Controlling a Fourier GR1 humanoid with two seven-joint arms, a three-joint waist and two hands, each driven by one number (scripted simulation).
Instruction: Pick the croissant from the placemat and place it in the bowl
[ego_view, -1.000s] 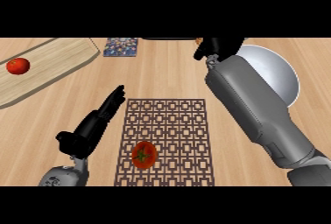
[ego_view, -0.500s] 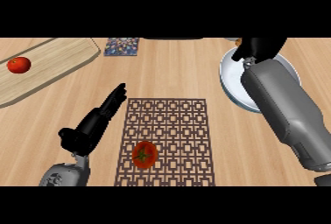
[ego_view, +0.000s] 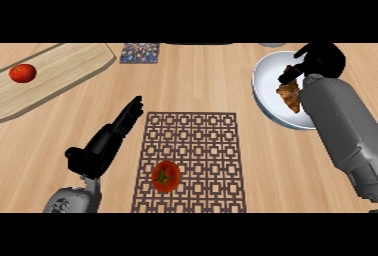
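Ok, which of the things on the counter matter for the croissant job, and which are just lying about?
Part of the job:
- croissant, held over the bowl
- bowl
- placemat
- right robot hand, over the bowl

Just lying about:
- tomato on the placemat
- cutting board with a red fruit
- patterned coaster
- left robot hand, open beside the placemat

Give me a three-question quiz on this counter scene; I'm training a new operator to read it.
1. True or false: the croissant lies in the bowl.
2. What is on the placemat? A) tomato B) croissant C) nothing
3. Which hand is over the bowl?

Key:
1. False
2. A, a tomato
3. The right hand; the left hand rests open beside the placemat.
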